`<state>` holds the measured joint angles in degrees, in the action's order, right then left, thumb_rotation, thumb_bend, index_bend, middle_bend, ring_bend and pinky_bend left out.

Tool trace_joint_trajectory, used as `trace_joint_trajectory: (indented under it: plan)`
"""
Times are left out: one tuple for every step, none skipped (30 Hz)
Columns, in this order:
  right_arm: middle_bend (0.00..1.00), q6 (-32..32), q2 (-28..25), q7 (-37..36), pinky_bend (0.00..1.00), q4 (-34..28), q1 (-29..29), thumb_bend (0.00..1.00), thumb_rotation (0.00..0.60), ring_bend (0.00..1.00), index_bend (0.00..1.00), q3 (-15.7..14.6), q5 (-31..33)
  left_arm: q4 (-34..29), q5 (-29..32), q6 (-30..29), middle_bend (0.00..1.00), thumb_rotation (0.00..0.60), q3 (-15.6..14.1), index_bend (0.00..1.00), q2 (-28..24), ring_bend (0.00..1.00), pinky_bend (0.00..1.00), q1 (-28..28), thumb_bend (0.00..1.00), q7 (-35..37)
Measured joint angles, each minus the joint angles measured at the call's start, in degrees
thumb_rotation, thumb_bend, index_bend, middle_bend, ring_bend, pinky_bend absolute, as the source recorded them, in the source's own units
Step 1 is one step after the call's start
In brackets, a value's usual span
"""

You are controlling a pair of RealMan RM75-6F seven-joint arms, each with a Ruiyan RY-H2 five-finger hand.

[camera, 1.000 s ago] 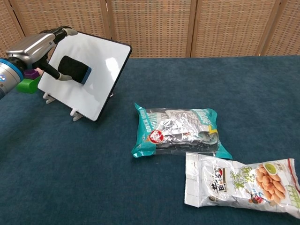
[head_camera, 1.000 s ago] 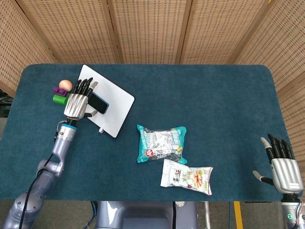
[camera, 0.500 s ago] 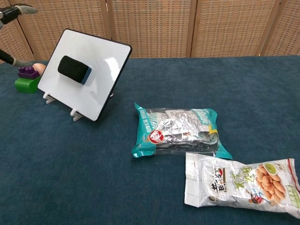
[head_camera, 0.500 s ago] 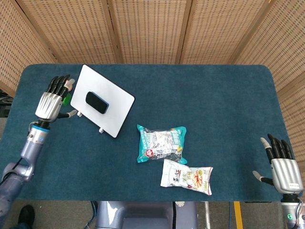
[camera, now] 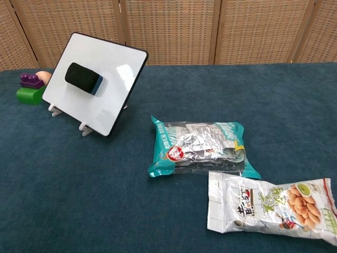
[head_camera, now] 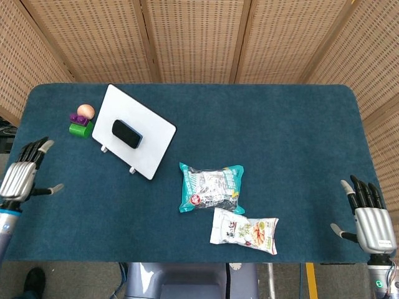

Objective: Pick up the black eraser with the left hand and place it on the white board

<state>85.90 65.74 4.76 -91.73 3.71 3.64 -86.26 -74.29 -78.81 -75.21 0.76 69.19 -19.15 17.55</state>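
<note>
Black eraser (head_camera: 126,133), blue-edged, on white board (head_camera: 153,140) | left robot hand (head_camera: 20,179) spread, empty

Black eraser (head_camera: 126,133) w/ blue edge sits flat on the white board (head_camera: 153,144), near the middle; board tilted on small feet.

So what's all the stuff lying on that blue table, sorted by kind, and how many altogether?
White board: 1
Black eraser, stuck on the board: 1
Snack packets: 2, a teal packet and a white packet
Toy blocks: 2, a green block and a purple block
Small peach-coloured ball: 1
Total: 7
</note>
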Motion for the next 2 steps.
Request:
trace_joint_trajectory:
  plan:
    - [0.0, 0.0, 0.0, 0.0, 0.0, 0.0, 0.0, 0.1, 0.6, 0.0, 0.06, 0.0, 0.0, -1.1, 0.4, -0.5, 0.0, 0.6, -0.4, 0.0, -0.7, 0.0, 0.0, 1.0, 0.0, -0.9]
    - [0.0, 0.0, 0.0, -0.1, 0.0, 0.0, 0.0, 0.1, 0.6, 0.0, 0.06, 0.0, 0.0, -2.2, 0.8, -1.1, 0.0, 0.6, -0.8, 0.0, -1.3, 0.0, 0.0, 2.0, 0.0, -1.7]
